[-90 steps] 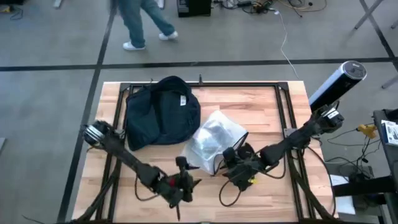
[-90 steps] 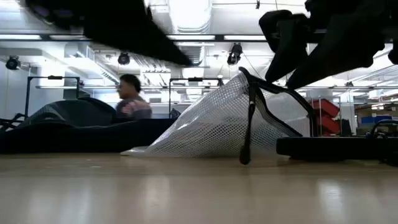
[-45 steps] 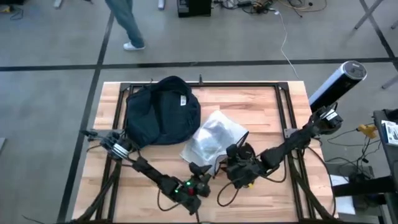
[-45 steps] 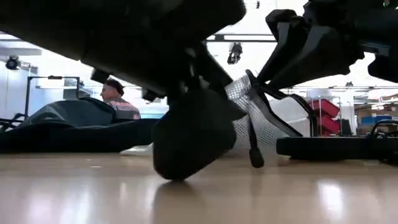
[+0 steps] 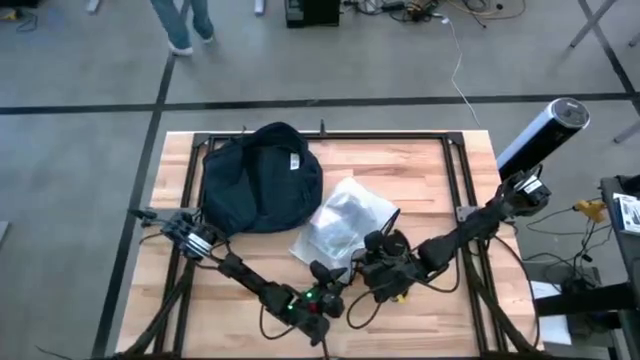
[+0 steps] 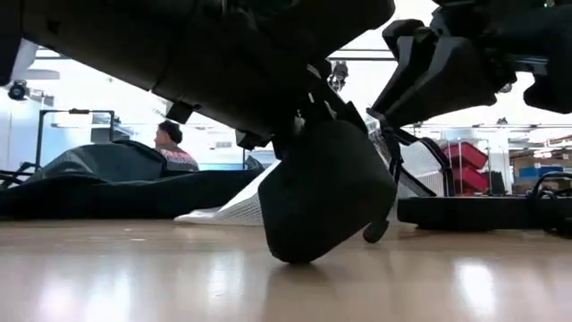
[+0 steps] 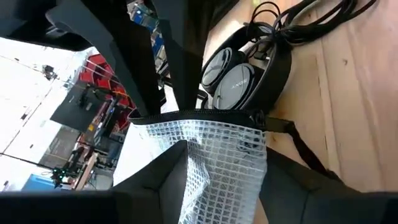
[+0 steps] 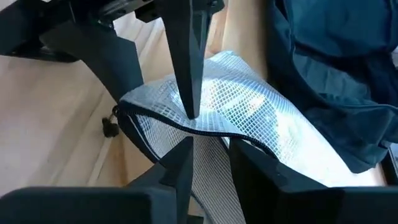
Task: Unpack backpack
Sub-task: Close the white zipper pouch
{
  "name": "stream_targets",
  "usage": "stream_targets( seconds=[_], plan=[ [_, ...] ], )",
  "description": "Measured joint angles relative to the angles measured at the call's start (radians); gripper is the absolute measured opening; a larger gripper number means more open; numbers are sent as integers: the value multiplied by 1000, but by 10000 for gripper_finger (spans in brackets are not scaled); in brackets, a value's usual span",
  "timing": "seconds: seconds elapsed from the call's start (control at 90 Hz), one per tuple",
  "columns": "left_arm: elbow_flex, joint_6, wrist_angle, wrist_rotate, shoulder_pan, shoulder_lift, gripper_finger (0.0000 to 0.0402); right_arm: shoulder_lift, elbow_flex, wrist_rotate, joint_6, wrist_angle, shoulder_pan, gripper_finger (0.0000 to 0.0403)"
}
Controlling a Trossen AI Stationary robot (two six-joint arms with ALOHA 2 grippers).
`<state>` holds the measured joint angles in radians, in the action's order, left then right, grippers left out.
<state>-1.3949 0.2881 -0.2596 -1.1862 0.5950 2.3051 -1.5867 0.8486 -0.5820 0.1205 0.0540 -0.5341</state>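
Observation:
The dark navy backpack [image 5: 258,180] lies slumped at the table's far left, with no gripper on it. Right of it is a silvery mesh pouch [image 5: 345,222]; its far part lies on the table and its near, zippered edge is raised. My right gripper [image 8: 211,165] is shut on that edge. My left gripper [image 7: 221,193] is open, with one finger on each side of the same end of the pouch [image 7: 217,162]. In the low view the left gripper [image 6: 326,192] hides most of the pouch. My right gripper pinches the pouch's black zipper edge [image 8: 208,135] between its two fingers, coming from the table's near right side. That edge is held up off the table, while the far part of the pouch lies on the wood. My left gripper has a fingertip [image 8: 189,106] at the zipper edge; I cannot tell whether it touches.
Black headphones [image 7: 245,68] with coiled cables lie on the wood beside the pouch, by my right gripper. Black frame rails [image 5: 190,200] run along the table's left, far and right sides. A person walks on the floor beyond the far edge.
My left gripper has swung from the table's near edge toward the right and the pouch, and its fingers now straddle the pouch's raised end. My right gripper has kept the zipper edge up. The person beyond the table has walked left.

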Motion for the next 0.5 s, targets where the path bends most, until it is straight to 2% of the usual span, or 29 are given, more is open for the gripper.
stream_targets(
  seconds=[0.367,0.433,0.5],
  plan=[
    [9,-72,0,-2,4,0,52,0,0,-22,9,-3,4,70],
    [9,-69,-2,-17,5,0,33,0,0,-10,22,-4,3,68],
    [9,-58,0,-55,9,-1,13,0,0,46,74,-23,-9,67]
  ],
)
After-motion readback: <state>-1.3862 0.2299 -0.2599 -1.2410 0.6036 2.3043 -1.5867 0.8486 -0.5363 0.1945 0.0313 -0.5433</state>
